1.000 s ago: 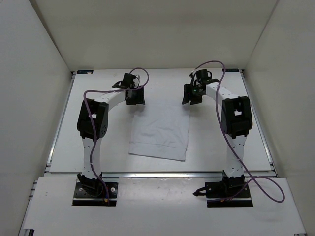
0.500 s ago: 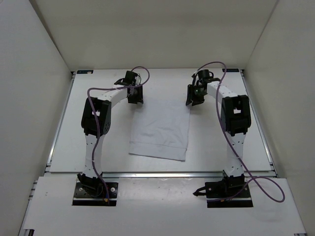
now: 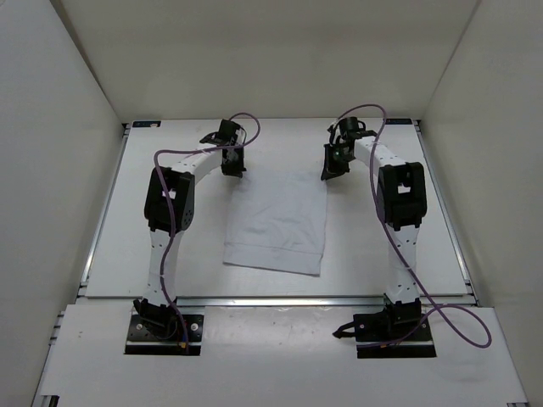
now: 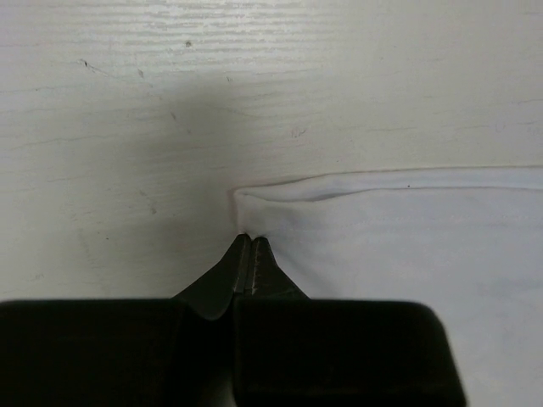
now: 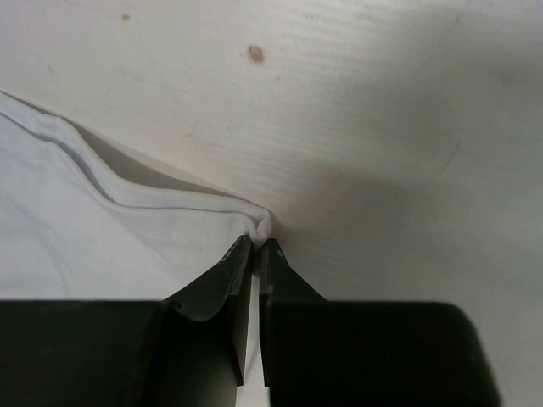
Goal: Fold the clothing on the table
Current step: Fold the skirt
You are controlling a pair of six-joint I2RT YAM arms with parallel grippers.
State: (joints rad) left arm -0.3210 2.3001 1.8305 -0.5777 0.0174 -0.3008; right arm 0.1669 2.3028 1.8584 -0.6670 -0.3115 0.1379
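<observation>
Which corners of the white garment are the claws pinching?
The two far corners: the left claw is shut on the clothing at its far-left corner, the right claw at its far-right one. The near, hemmed corners lie free on the table.

A robot test cell in a lab, seen from above.
Plain white enclosure walls [image 3: 59, 170] boxed in a white surface [image 3: 127, 246] with metal rail edges [image 3: 280, 300]; two cabled arms [image 3: 170, 199] stood bolted at its near edge.

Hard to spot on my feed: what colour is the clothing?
Plain white clothing, clearest from the top external view.
</observation>
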